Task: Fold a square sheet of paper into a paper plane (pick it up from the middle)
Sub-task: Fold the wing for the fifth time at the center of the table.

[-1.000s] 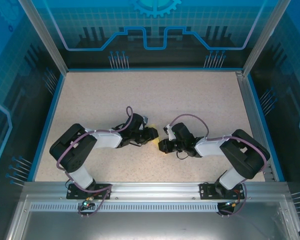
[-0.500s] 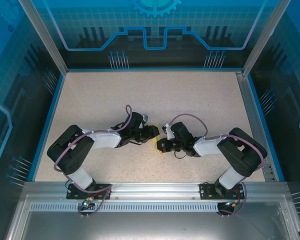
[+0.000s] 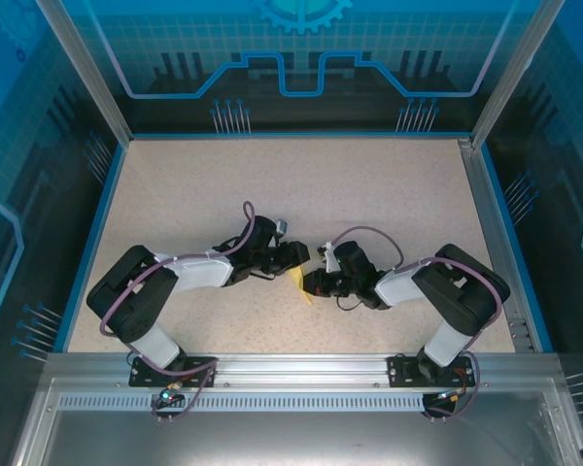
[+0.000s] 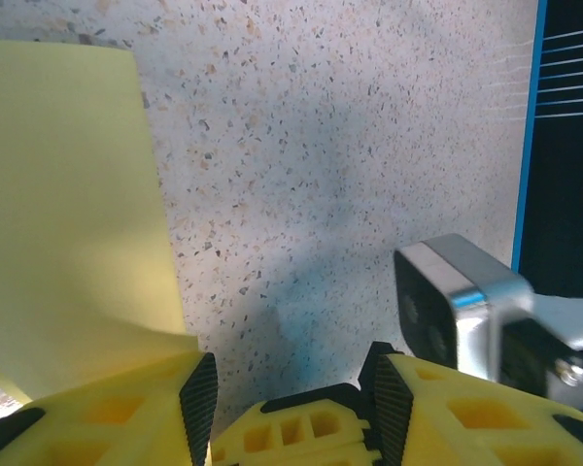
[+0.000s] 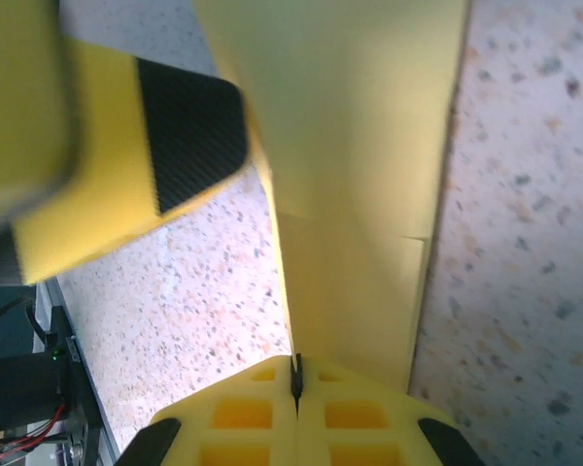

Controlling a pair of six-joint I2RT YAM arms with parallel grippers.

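Right gripper (image 5: 296, 383): jaws pressed together, pinching the yellow paper (image 5: 350, 175) at its edge. Left gripper (image 4: 288, 393): jaws spread over the speckled table (image 4: 321, 146), the paper beside one finger.

You see plain yellow paper (image 5: 360, 146), a beige tabletop (image 4: 321, 146) speckled brown, and a yellow left hand (image 4: 289, 367) with black pads (image 4: 198, 393).

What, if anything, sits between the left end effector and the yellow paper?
Nothing visible does. The left end effector is open, with the yellow paper right beside one finger. The right end effector is shut on the same paper.
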